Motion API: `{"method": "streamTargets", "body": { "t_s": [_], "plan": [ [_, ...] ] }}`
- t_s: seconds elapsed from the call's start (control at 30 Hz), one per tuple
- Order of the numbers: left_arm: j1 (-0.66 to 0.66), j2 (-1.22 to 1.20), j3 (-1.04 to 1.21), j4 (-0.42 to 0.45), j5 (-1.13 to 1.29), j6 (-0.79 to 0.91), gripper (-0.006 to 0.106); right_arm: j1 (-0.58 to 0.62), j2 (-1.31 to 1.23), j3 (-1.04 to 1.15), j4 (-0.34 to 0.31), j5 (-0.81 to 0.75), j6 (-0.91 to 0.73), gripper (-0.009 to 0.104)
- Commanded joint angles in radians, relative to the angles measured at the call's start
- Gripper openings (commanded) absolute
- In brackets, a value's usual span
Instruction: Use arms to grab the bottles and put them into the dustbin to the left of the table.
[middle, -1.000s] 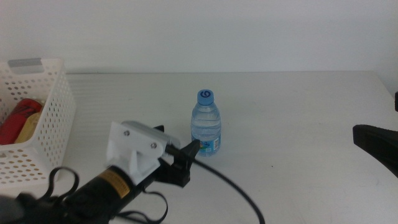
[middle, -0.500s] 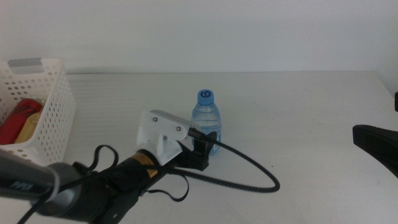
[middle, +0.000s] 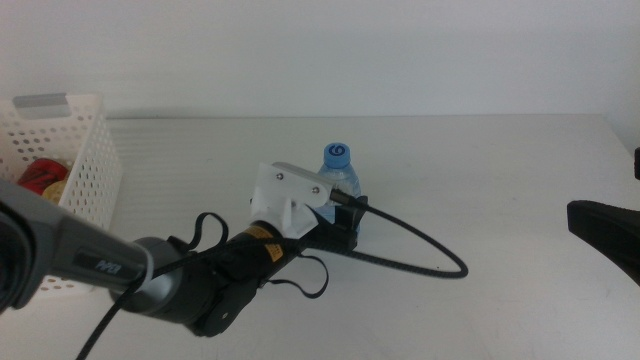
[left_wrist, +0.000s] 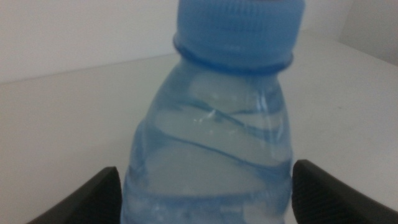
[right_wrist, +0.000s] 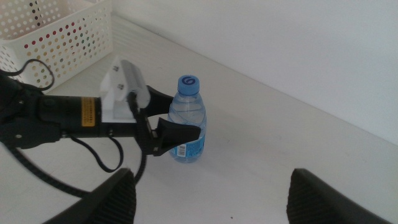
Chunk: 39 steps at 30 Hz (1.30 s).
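- We read no brand on the water bottle (middle: 338, 172): its blue cap (right_wrist: 188, 84) carries a dark swirl mark, and the blue label (right_wrist: 192, 149) near its base shows only a small barcode-like patch, too small to read.
- The bottle stands upright on the white surface (middle: 480, 180), near its middle.
- Our left gripper (middle: 345, 225) reaches in from the left; its jaws are spread, one on each side of the bottle's lower body. The left wrist view shows almost no gap on either side.
- A yellow sticker (middle: 262, 240) on the left arm has print we cannot read.
- The arm's black cable (middle: 420, 250) loops across the surface to the right of the bottle.
- The white dustbin (middle: 85, 170) sits at the left edge, well apart from the bottle, with a red can (middle: 38, 176) inside.
- Our right gripper (middle: 608, 232) waits at the right edge, released and holding nothing.
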Motion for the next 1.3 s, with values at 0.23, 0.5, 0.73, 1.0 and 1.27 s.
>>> {"method": "streamTargets", "body": {
  "t_s": [0.23, 0.5, 0.73, 1.0, 1.27],
  "plan": [
    [0.000, 0.017, -0.117, 0.021, -0.031, 0.008, 0.090, 0.001, 0.001, -0.026, -0.009, -0.072, -0.001, 0.063],
    [-0.001, 0.019, -0.121, 0.023, -0.010, 0.008, 0.078, 0.001, 0.001, -0.026, -0.009, -0.071, -0.001, 0.063],
    [-0.001, 0.008, -0.118, 0.084, 0.002, 0.008, 0.026, 0.001, 0.001, -0.026, -0.009, -0.071, -0.001, 0.063],
    [-0.002, -0.170, -0.118, 0.123, 0.261, 0.012, -0.005, 0.001, 0.001, -0.026, -0.009, -0.071, -0.001, 0.063],
    [0.010, -0.434, -0.118, 0.077, 0.621, 0.012, -0.004, 0.001, 0.001, -0.026, -0.009, -0.071, -0.001, 0.063]
  ]
}}
